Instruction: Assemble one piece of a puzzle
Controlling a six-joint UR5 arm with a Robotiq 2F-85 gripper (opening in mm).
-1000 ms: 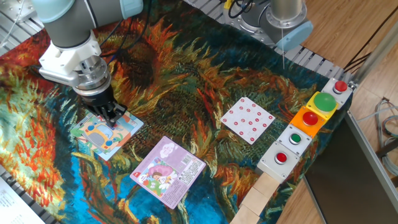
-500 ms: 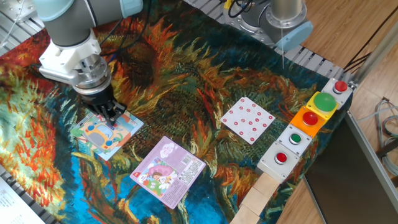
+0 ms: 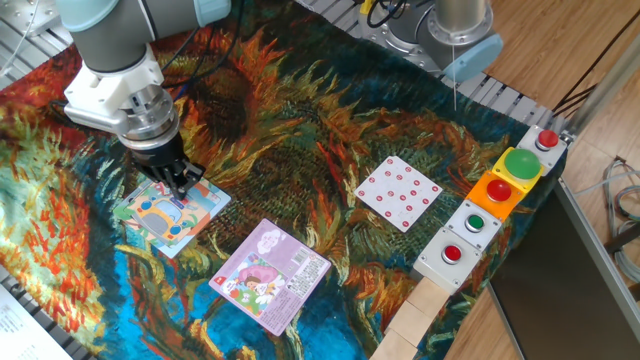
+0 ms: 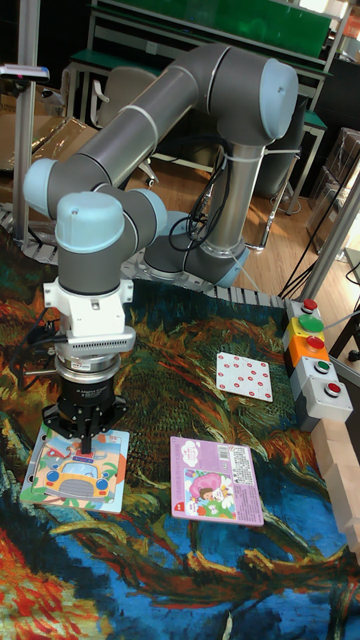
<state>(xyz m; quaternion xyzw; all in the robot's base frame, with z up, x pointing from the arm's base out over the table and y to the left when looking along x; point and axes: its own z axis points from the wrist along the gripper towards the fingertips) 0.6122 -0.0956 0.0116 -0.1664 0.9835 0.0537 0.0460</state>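
Note:
The puzzle [image 3: 168, 213] is a flat square board with an orange vehicle on pale blue and green, lying on the patterned cloth at the front left; it also shows in the tall view [image 4: 76, 468]. My gripper [image 3: 182, 181] points straight down over the board's far edge, fingertips just above it [image 4: 88, 432]. The black fingers stand close together and I see no piece between them. The board's far edge is partly hidden behind the fingers.
A purple-pink square puzzle [image 3: 270, 275] lies just right of the board. A white card with red dots [image 3: 398, 192] sits mid-table. A row of button boxes [image 3: 495, 195] lines the right edge, with wooden blocks [image 3: 415, 320] in front of it.
The gripper has stayed over the puzzle's far edge. The puzzle and other objects have not moved.

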